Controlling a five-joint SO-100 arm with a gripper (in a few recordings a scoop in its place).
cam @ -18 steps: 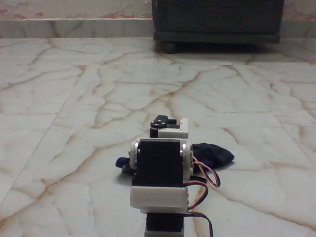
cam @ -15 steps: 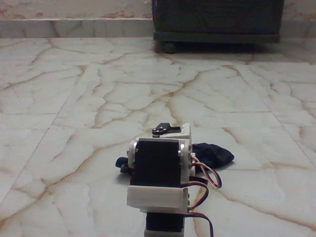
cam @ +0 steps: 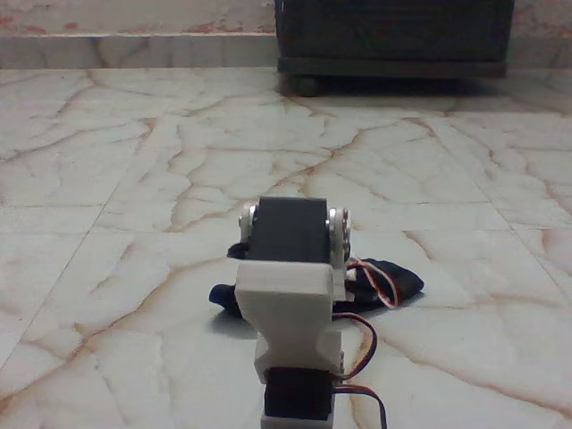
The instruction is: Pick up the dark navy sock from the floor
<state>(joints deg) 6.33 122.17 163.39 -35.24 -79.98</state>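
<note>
Gripper: hidden behind the arm's own body in the fixed view; how far open it is, or whether it has hold of anything, cannot be told.

Arm [cam: 290, 295]: rises from the bottom edge, black servo uppermost, white bracket below, red and black wires looping at its right. Sock [cam: 393, 279]: dark navy, lying on the floor [cam: 134, 179] behind the arm, ends showing at either side. Cabinet [cam: 393, 36]: dark wood, round foot, well apart.

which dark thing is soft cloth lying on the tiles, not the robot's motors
The sock, a lumpy navy piece flat on the floor behind the arm; the motors are boxy and bracketed.
</note>
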